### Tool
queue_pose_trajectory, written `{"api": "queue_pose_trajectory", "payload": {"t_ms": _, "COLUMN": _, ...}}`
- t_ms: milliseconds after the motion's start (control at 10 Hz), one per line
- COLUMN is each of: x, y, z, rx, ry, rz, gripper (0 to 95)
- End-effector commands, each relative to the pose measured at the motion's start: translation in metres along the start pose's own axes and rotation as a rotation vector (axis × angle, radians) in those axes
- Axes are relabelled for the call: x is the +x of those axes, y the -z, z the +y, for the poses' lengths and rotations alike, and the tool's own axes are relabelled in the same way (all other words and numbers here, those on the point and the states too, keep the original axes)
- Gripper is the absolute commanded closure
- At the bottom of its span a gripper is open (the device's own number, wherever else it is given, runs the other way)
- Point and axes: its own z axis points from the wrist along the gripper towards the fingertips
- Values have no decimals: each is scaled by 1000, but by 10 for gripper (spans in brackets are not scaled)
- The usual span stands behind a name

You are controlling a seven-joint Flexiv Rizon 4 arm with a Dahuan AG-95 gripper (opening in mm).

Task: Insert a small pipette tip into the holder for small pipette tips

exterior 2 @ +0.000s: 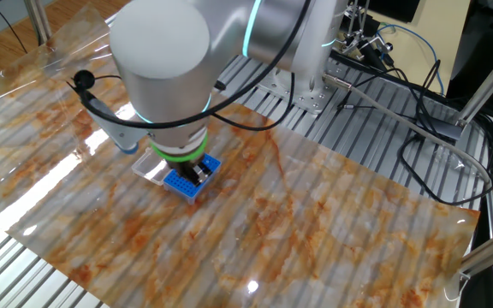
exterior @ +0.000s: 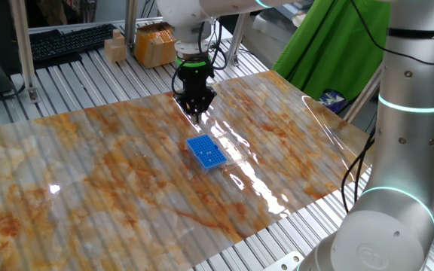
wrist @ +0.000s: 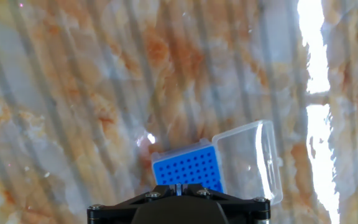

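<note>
Here my black two-finger gripper hung above centre frame, its jaws' state unclear to me; the small bright blue rectangular rack lay below it on the marbled orange worktop, clear lid open.

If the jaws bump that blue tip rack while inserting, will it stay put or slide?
The blue tip rack looks small, plastic, probably light, and the table cover is glossy, so it would likely slide. Its open clear lid hangs off one side, so it may pivot.
</note>
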Motion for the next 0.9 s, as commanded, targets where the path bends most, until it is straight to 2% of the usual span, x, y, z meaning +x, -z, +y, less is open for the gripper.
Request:
{"api": "queue_pose_trajectory", "payload": {"t_ms": 100, "x": 0, "y": 0, "z": -3, "rx": -9, "ry": -3, "rz": -29, "gripper": 950}}
{"api": "queue_pose_trajectory", "payload": {"t_ms": 200, "x": 0, "y": 0, "z": -4, "rx": -15, "ry": 0, "rz": -57, "gripper": 950}}
{"api": "queue_pose_trajectory", "payload": {"t_ms": 300, "x": 0, "y": 0, "z": -4, "rx": -18, "ry": 2, "rz": -72, "gripper": 950}}
{"api": "queue_pose_trajectory", "payload": {"t_ms": 900, "x": -2, "y": -1, "z": -5, "rx": -31, "ry": 14, "rz": -119, "gripper": 950}}
